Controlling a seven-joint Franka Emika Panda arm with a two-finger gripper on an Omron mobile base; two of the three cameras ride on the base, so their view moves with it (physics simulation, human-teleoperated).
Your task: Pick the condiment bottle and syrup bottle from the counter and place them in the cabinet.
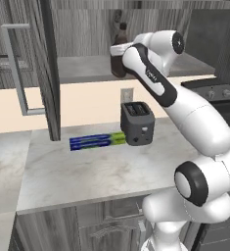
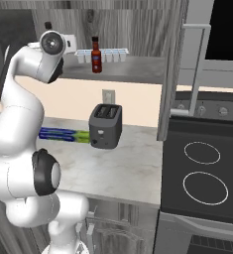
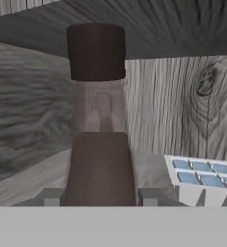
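Gripper (image 3: 100,197): jaws clamped on the syrup bottle (image 3: 99,144), up inside the cabinet (image 1: 87,29).
Syrup bottle: upright, over the cabinet shelf.
Condiment bottle (image 2: 95,55): standing on that shelf, beside a white tray (image 2: 104,53).
Counter (image 1: 87,166): toaster (image 1: 136,122), blue-green box (image 1: 97,141).

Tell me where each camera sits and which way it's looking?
Left base view: behind the arm on its left, looking forward and down at the counter, the toaster and the cabinet; the white arm rises at lower right.
Right base view: behind on the right, facing the same counter plus the stove; the arm rises at lower left.
Hand view: on the hand, looking along the gripper at the syrup bottle it grips inside the cabinet.
Both base views share the toaster.
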